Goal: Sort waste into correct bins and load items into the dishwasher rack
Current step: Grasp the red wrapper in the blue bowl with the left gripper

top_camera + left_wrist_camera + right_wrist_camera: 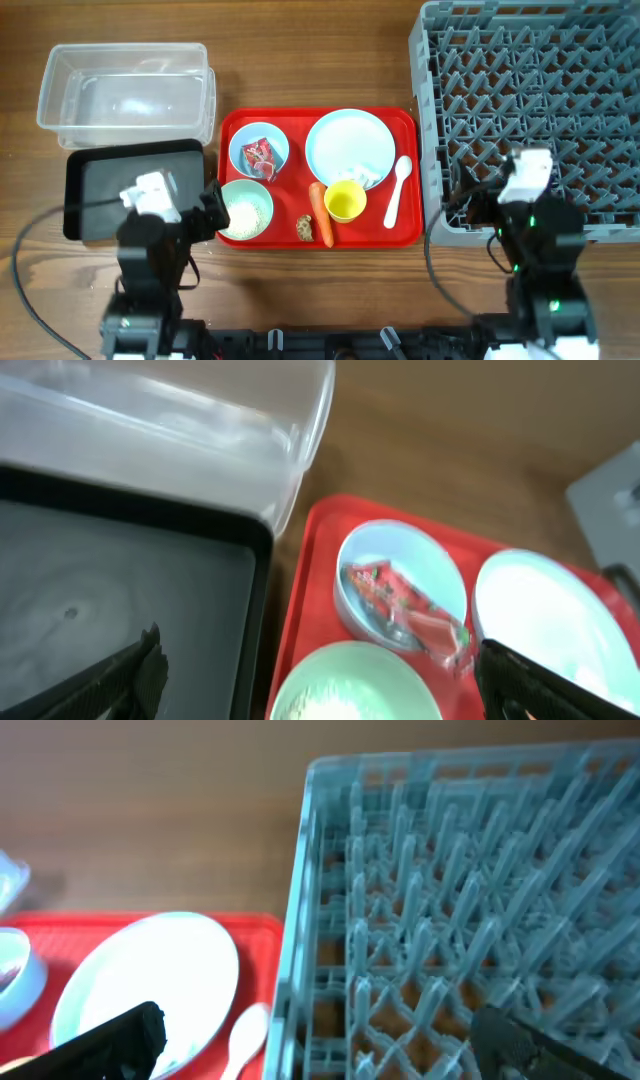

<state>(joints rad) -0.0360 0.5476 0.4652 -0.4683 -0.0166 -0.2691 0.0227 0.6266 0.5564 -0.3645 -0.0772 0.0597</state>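
Left gripper [320, 660] hangs over the near right corner of the black tray [100, 185], claw spread wide, nothing in it. Right gripper [315, 1025] hangs at the near edge of the dishwasher rack [530, 90], also wide open and empty.

Front row of the red tray [400, 232]:
- mint green bowl [245, 184] with rice grains [246, 213] inside
- brown food lump [304, 227]
- carrot [322, 226] just beside the lump
- yellow cup [345, 201], upright
- white spoon [397, 190] at the right side

Behind them, the pale blue bowl [283, 145] holds the snack wrapper [260, 157]. The blue plate [340, 140] has the tissue [357, 176] on its near edge, beside the cup. Farther left on the table [300, 60], the clear tub [60, 60] sits right behind the black tray. The rack is at the far right, nothing loaded.
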